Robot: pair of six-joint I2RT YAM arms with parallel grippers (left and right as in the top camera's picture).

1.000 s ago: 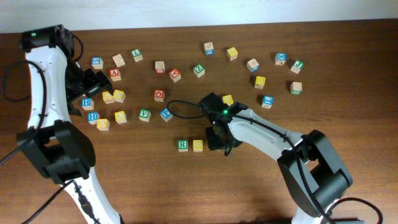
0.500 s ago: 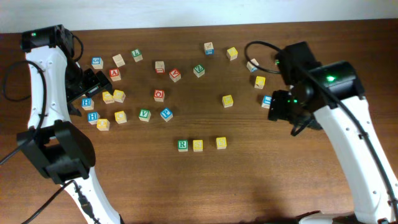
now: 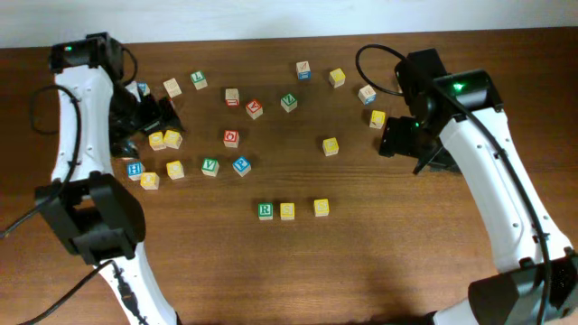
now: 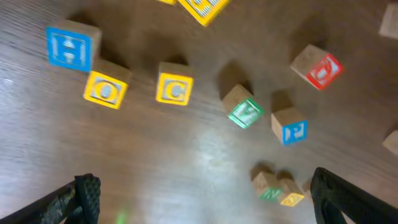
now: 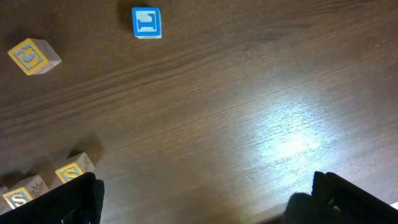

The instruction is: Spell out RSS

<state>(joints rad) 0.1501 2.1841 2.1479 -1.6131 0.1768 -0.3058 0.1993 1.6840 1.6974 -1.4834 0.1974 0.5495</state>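
Note:
Near the table's front middle, the green R cube (image 3: 265,210) and a yellow S cube (image 3: 287,210) stand side by side. The other yellow S cube (image 3: 321,208) rests a small gap to their right. The left wrist view catches the R cube (image 4: 270,191) and an S cube (image 4: 291,198) at its lower right. Two S cubes (image 5: 69,173) (image 5: 17,199) show at the lower left of the right wrist view. My right gripper (image 3: 411,149) (image 5: 208,202) hangs open and empty, up and right of the row. At the far left my left gripper (image 3: 149,117) (image 4: 208,202) is open over the letter cubes.
Loose letter cubes are scattered over the back half of the table: blue H (image 4: 68,46), yellow O (image 4: 106,92), yellow C (image 4: 174,90), green V (image 4: 245,112). A lone yellow cube (image 3: 330,146) (image 5: 31,56) and a blue cube (image 5: 147,23) lie near my right gripper.
My right gripper opened, left the second S cube at the row's right end and drew away up and to the right. My left arm shifted slightly right.

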